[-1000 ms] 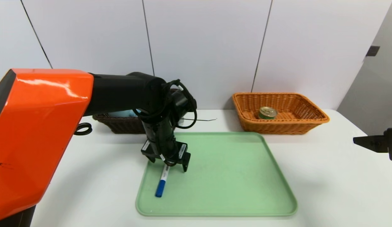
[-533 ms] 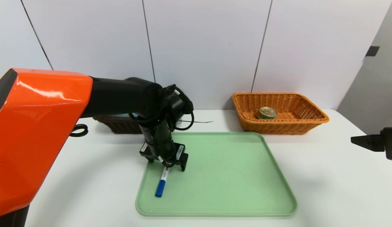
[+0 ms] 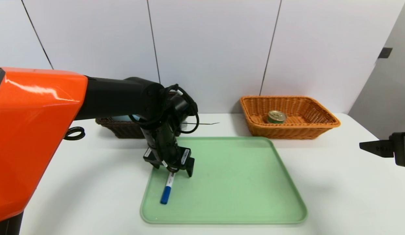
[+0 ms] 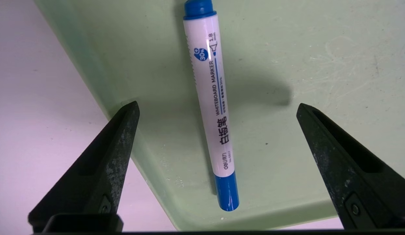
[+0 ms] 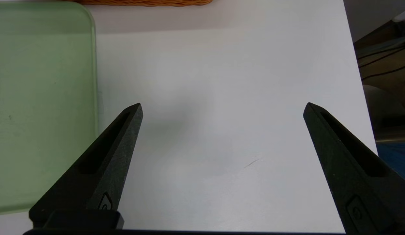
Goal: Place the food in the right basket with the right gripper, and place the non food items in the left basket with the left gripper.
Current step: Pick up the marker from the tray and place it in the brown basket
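One marker pen (image 3: 166, 189) lies on the green tray (image 3: 238, 195) near its left edge; the left hand (image 3: 172, 168) hovers over its far end, fingers spread, unmoved; the right hand (image 3: 373, 147), spread, sits cut off at right; beyond, one tin can (image 3: 276, 116) in the right basket (image 3: 320, 125); the left basket (image 3: 121, 128) is mostly hidden.

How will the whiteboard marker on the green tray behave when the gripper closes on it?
The whiteboard marker looks rigid, so it should not bend. Its round, glossy barrel may roll or slip on the green tray. Being slim, it is probably light.
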Controlling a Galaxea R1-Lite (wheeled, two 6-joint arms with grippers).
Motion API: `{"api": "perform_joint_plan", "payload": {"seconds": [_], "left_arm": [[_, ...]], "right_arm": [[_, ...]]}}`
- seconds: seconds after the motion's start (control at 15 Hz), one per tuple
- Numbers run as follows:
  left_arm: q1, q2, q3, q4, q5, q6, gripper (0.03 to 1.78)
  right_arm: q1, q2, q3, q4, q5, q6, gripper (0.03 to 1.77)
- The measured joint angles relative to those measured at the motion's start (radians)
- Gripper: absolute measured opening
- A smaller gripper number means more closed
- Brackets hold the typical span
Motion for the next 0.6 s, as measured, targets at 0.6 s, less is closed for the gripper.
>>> {"api": "perform_joint_plan", "payload": {"seconds": [0.6], "left_arm": [[-0.003,0.010,0.013,-0.003,0.043,-0.001,1.69]], "right_arm": [[-0.002,0.005,0.000,0.000,0.000,-0.001,1.70]]}}
